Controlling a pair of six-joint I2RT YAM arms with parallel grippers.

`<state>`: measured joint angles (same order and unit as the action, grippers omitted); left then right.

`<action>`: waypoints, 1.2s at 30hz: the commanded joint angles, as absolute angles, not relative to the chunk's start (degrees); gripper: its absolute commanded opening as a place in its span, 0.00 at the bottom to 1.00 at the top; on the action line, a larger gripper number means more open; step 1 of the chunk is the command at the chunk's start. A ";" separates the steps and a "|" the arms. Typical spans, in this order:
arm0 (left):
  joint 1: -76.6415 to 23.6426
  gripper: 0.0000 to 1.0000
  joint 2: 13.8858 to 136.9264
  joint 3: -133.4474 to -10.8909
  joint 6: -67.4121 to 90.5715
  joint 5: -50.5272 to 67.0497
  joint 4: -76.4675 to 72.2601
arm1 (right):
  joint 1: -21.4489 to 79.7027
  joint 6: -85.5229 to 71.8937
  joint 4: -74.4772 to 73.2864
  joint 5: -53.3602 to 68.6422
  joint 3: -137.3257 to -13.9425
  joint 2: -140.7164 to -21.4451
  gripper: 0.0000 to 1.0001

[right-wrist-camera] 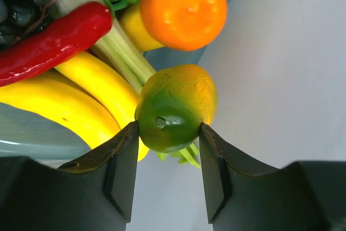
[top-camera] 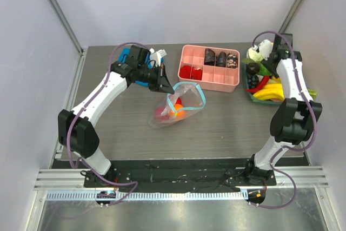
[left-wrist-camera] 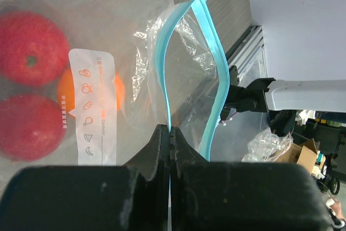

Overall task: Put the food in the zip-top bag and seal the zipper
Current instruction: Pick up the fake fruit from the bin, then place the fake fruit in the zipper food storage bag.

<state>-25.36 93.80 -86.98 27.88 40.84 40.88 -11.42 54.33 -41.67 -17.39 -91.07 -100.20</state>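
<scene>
Over at the far right corner of the worktop [top-camera: 227,128], the right pincer [right-wrist-camera: 168,128] pinches a green-and-orange fruit [right-wrist-camera: 175,106] at the edge of the tray [top-camera: 251,97]. Both fingers press against its sides, and bananas [right-wrist-camera: 54,104], a red chilli [right-wrist-camera: 54,39] and pale stalks [right-wrist-camera: 121,60] crowd just beside it. The fruit is round and glossy and the grip looks shallow, so it could squirt out on the lift, or a neighbour leaning on it could be dragged off the tray. The bag [top-camera: 178,106] lies near the middle of the worktop, well apart from the tray, already holding two red pieces [left-wrist-camera: 30,47] and an orange [left-wrist-camera: 116,93]. The left pincer [left-wrist-camera: 170,133] is pressed together on one lip of the zipper [left-wrist-camera: 213,52], propping the mouth open. That opening is narrow and wavy, and only one lip is held. A fruit brought in off-centre could catch the strip, tug it out of the pinch or fold the mouth closed. Since the bag lies on its side, a hard nudge might also roll its contents back out.
</scene>
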 commanded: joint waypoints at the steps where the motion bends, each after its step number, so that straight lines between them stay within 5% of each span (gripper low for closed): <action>1: -25.05 0.00 93.08 -86.05 27.60 42.28 39.11 | -11.08 48.52 -47.70 -12.23 -100.17 -94.75 0.15; 6: -25.05 0.00 93.78 -86.31 28.04 42.45 39.20 | -9.76 42.73 -52.99 -7.04 -107.47 -93.96 0.14; 12: -25.05 0.00 94.04 -86.57 29.36 42.54 38.14 | -3.96 31.75 -67.57 15.88 -122.95 -95.01 0.13; 21: -25.05 0.00 94.75 -87.71 29.00 43.15 39.11 | 11.66 12.49 -60.93 40.85 -117.09 -91.59 0.13; 33: -25.05 0.00 94.31 -88.94 29.71 43.86 39.46 | 26.36 13.35 -57.04 40.00 -99.60 -88.69 0.12; 36: -25.05 0.00 93.87 -89.38 30.06 44.47 39.46 | 29.35 15.28 -56.51 33.41 -97.04 -88.24 0.26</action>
<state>-25.36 95.02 -86.43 29.54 42.13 40.18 26.46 12.56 -59.00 38.68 -99.31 -91.33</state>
